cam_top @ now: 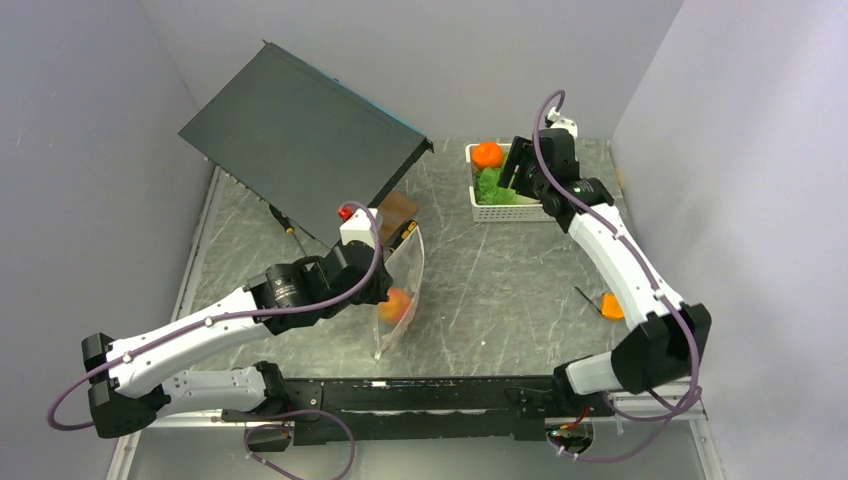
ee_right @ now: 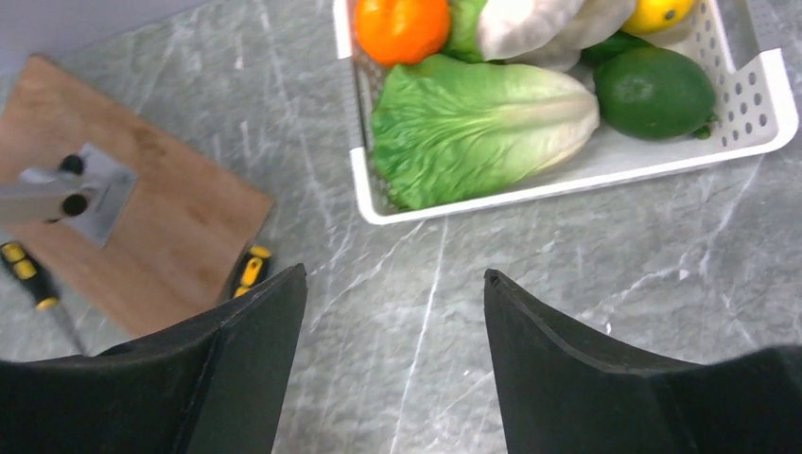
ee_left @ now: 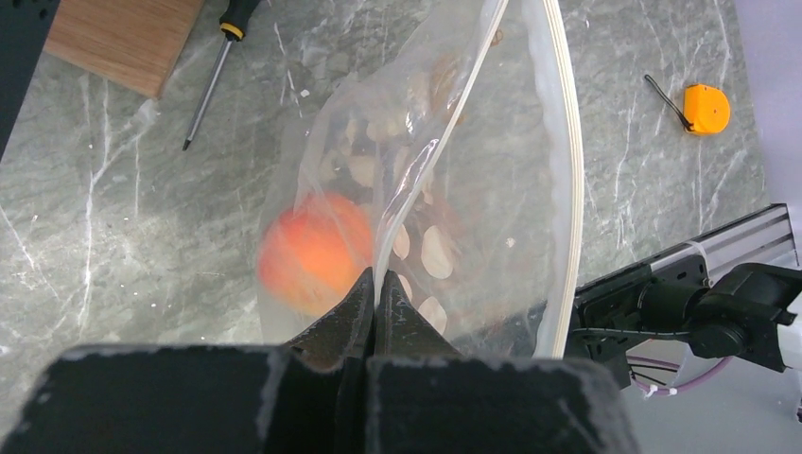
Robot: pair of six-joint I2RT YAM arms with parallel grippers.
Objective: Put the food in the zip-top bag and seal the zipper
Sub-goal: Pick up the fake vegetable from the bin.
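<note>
Marbled table [cam_top: 500, 290]: white basket [ee_right: 567, 180], wooden board [ee_right: 189, 227], screwdriver [ee_left: 210, 80], tape measure [ee_left: 706, 107]

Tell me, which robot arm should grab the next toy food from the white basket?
Right. The right gripper is open and empty, close to the basket, with the lettuce nearest. The left gripper is shut on the zip-top bag, so it is busy.

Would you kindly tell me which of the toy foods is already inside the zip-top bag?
The pink-orange peach: it shows through the clear zip-top bag, while the orange, lettuce and the rest lie in the white basket.
</note>
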